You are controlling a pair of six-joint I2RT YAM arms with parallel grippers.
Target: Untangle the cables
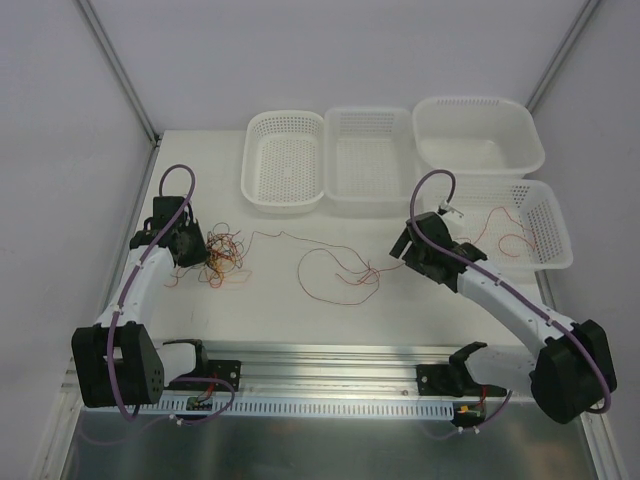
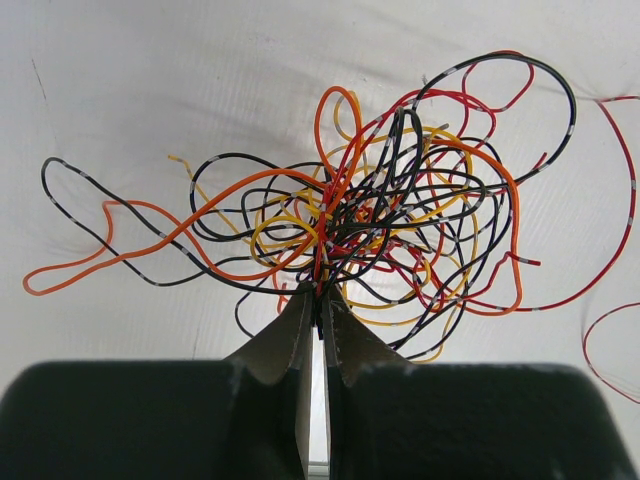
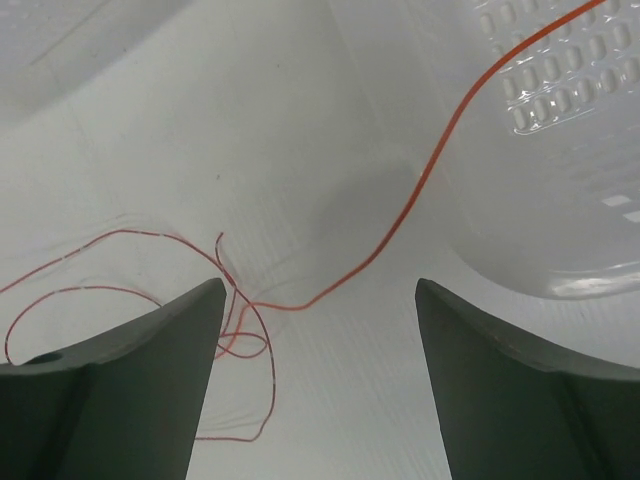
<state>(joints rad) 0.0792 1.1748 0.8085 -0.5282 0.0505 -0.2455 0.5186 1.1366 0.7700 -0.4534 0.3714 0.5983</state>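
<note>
The left gripper (image 2: 320, 292) was pinched together on the tangled cables (image 2: 390, 210) at the left side of the table (image 1: 290, 315). The right gripper (image 3: 318, 300) stood wide apart over a loose red strand (image 3: 400, 215) that trailed up into a white basket (image 3: 560, 150). Three more baskets (image 1: 285, 160) sat beyond.

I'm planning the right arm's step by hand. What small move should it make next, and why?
Probably lower the right gripper and close on the red strand lying between its open jaws: the left gripper is shut on the clump, anchoring it, so pulling could free that strand.
</note>
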